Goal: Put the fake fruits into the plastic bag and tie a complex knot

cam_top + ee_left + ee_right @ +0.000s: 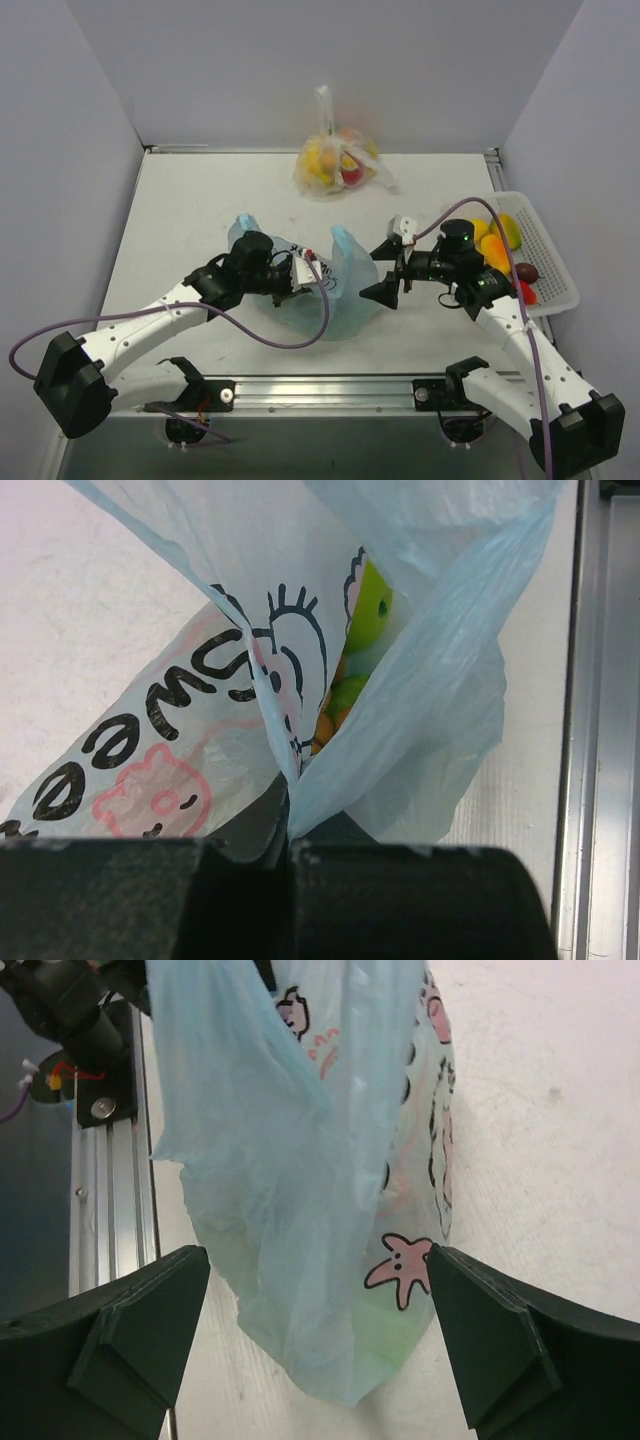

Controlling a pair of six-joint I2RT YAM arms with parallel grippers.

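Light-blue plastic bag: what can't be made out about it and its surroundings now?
Fruit count inside the thin light-blue printed plastic bag: left wrist view shows a glossy green apple and an orange sliver through the opening; film hides the rest.
Left fingers: tips wrapped in bag film, left wrist view.
Contents of the white slotted plastic basket: top view, right arm covers some.

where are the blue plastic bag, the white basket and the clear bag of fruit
plastic bag (350,295), top external view, on its light-blue right side
white basket (548,245), top external view, on its bare mesh floor
clear bag (324,108), top external view, on its twisted neck
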